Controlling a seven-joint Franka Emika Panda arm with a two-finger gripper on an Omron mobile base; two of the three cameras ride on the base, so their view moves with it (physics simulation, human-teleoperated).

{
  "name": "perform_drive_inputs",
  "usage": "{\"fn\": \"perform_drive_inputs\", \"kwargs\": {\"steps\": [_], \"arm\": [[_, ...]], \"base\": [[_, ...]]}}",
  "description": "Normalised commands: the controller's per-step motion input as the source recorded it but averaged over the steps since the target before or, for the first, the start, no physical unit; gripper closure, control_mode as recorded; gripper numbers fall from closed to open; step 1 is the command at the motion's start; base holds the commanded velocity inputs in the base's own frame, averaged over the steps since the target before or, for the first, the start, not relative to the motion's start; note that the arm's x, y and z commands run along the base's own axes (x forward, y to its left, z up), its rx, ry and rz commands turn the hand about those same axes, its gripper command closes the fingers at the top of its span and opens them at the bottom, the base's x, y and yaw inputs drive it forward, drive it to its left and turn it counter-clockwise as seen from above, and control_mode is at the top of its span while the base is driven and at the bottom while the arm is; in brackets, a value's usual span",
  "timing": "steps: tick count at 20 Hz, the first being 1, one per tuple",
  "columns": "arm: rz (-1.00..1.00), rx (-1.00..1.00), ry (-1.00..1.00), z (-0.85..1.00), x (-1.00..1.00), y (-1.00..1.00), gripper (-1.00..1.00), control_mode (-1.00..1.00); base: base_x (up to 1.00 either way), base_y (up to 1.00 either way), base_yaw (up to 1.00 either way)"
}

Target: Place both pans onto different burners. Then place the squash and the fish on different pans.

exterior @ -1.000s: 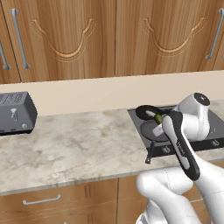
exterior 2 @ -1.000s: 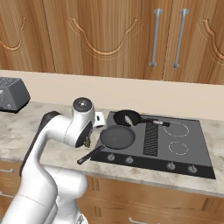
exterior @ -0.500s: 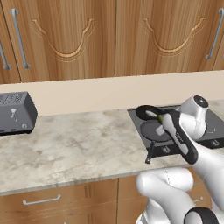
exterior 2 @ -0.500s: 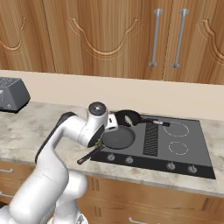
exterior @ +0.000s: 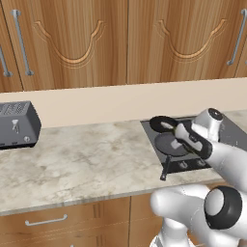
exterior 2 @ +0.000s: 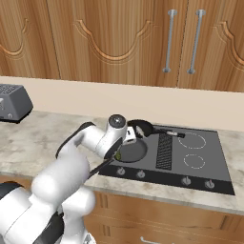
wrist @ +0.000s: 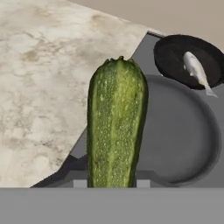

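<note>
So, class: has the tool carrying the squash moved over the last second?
Yes. The tool with the squash has swung rightwards, over the larger pan on the cooktop.

Marbled beige counter [exterior: 87, 164] runs wall to wall under wooden cabinets. Grey toaster [exterior: 17, 124] sits at its 9 o'clock end in left base view. Dark grey cooktop [exterior 2: 190, 159] set flush into counter toward 3 o'clock. On cooktop: wider pan [wrist: 181, 131] near front-left corner, handle poking past front edge; smaller pan [wrist: 190, 59] just behind, at 12 o'clock, possibly touching rims.
</note>
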Motion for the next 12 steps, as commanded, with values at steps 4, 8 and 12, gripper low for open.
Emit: {"fn": "perform_drive_inputs", "kwargs": {"steps": [4,8,12], "arm": [[0.04,0.0,0.06,-0.36,0.34,-0.12,1.0,-1.0],[0.03,0.0,0.03,-0.23,0.2,-0.14,1.0,-1.0],[0.01,0.0,0.01,-0.13,0.29,-0.22,1.0,-1.0]], "base": [[0.0,0.0,0.0],[0.0,0.0,0.0],[0.0,0.0,0.0]]}}
